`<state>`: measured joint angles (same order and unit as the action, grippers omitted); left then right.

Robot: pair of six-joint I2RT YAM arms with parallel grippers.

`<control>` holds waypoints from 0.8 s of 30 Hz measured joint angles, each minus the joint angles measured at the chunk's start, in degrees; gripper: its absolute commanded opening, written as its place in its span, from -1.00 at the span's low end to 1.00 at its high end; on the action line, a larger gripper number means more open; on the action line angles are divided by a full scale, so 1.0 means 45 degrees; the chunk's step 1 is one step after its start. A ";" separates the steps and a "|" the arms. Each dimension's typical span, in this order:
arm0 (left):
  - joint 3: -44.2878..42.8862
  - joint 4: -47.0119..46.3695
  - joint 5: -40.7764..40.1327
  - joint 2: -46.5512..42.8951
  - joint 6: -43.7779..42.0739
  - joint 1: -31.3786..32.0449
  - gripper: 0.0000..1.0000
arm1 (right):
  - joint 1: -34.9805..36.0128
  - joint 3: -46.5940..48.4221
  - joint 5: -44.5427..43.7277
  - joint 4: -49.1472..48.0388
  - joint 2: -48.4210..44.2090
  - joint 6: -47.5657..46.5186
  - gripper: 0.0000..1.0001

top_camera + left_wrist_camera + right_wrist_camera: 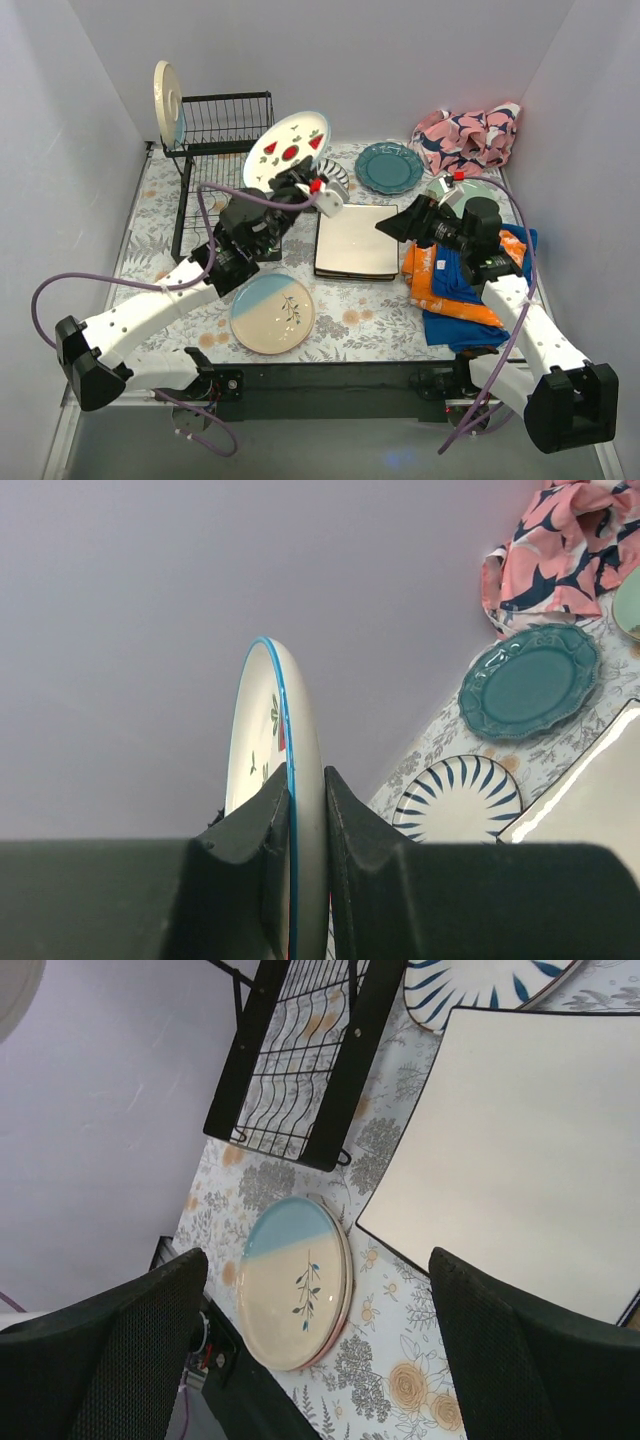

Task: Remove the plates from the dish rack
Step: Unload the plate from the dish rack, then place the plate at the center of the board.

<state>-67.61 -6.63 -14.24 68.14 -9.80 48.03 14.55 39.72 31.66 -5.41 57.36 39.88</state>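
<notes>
My left gripper (303,186) is shut on the rim of the watermelon-patterned plate (287,148) and holds it tilted in the air in front of the black wire dish rack (215,150). In the left wrist view the plate (300,720) stands edge-on between the fingers (350,820). A round cream plate (166,100) stands on the rack's far left. My right gripper (395,225) is open and empty above the square cream plates (357,241). On the table lie a blue-and-cream plate (272,313), a teal plate (388,167) and a black-striped plate (340,178), partly hidden.
A pink patterned cloth (467,138) lies at the back right. An orange and blue cloth (460,290) lies under the right arm. A pale green plate (475,187) is partly hidden by that arm. White walls close in on three sides.
</notes>
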 measured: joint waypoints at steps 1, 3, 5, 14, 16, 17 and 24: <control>0.0257 -0.0253 -0.0325 -0.0044 -0.0330 0.0486 -1.00 | -0.0253 0.0000 0.0131 0.0015 0.0005 0.0078 0.91; 0.0865 -0.0709 -0.0899 -0.0165 -0.0855 0.1292 -1.00 | -0.0661 0.0005 0.0301 0.0053 0.0000 0.0146 0.91; 0.1690 -0.1268 -0.1545 -0.0350 -0.1355 0.2089 -1.00 | -0.0918 0.0005 0.0398 0.0087 -0.0010 0.0175 0.91; 0.4741 -0.4823 -0.4940 0.0243 -0.3755 0.5493 -1.00 | -0.1817 0.0010 0.1137 0.0223 -0.0078 0.0393 0.91; 0.5187 -0.6222 -0.5464 0.0869 -0.4532 0.6173 -1.00 | -0.2098 0.0005 0.1307 0.0228 -0.0097 0.0403 0.91; 0.5319 -0.6717 -0.5683 0.1190 -0.4862 0.6441 -1.00 | -0.2254 0.0005 0.1365 0.0223 -0.0112 0.0403 0.91; 0.5367 -0.8801 -0.6081 0.2730 -0.6149 0.7708 -1.00 | -0.3055 0.0005 0.1841 0.0228 -0.0165 0.0325 0.92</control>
<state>-43.46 -46.24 -41.60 80.42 -37.47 82.72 0.80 39.75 39.94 -4.38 56.62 41.34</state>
